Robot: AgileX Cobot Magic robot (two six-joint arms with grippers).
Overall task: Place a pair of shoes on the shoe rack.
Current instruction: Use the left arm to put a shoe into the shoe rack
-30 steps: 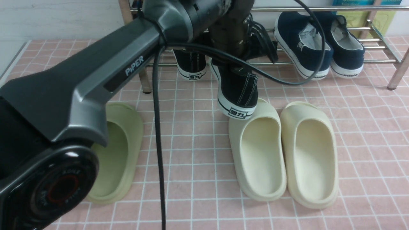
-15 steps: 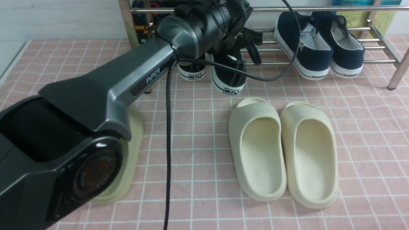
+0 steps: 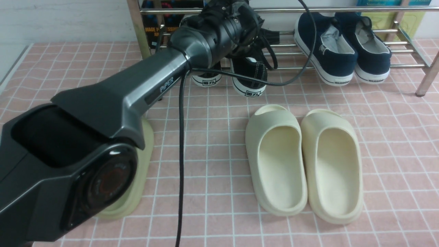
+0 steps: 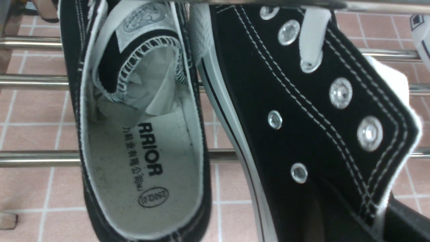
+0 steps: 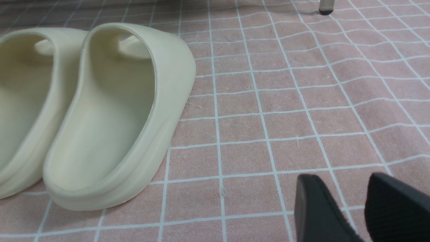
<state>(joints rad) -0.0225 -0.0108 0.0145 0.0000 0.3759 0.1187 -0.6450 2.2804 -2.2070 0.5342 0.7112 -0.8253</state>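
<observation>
The left jaws pinch a black canvas sneaker [image 3: 249, 79], tilted heel-out across the rails of the chrome tube shoe rack [image 3: 404, 66] beside its twin [image 3: 205, 78]; the right jaws are spread.

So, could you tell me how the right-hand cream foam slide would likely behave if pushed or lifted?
The right-hand cream foam slide looks like thick one-piece foam, so probably light and shape-holding. Its broad flat sole on the pink tiled mat suggests it would skid, not tip. It sits against the left-hand cream slide, so a sideways push would likely shift both.
</observation>
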